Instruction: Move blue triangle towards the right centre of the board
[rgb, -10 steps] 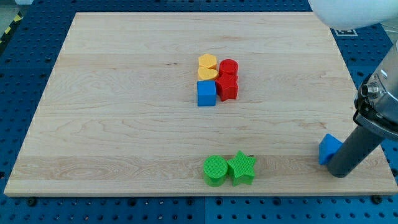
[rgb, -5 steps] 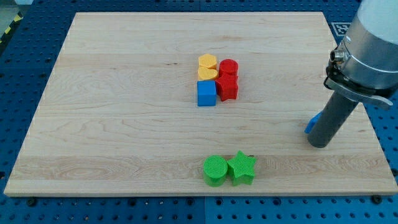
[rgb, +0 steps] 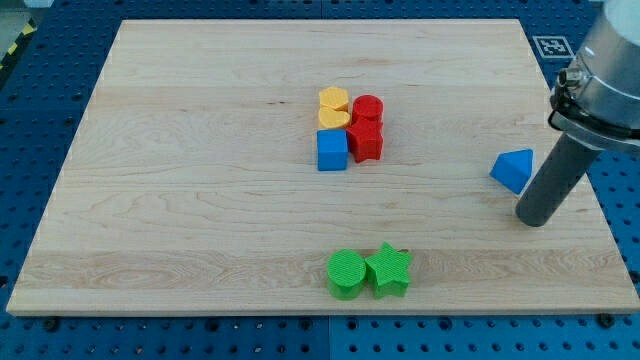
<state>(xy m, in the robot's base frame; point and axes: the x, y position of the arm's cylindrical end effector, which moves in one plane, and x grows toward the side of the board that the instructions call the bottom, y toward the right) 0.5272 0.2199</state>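
Wooden desk (rgb: 200, 200): blue triangle (rgb: 514, 169) sits at right centre, task approx done; my tip (rgb: 532, 220) just below-right, apart. No pincer fitted.

A pale wooden board (rgb: 200, 200) fills most of the view, its grain running left to right. Around it lies a blue perforated table surface (rgb: 40, 100) (rows of small holes), evenly lit, with a black-and-white marker (rgb: 553, 45) at the top right.
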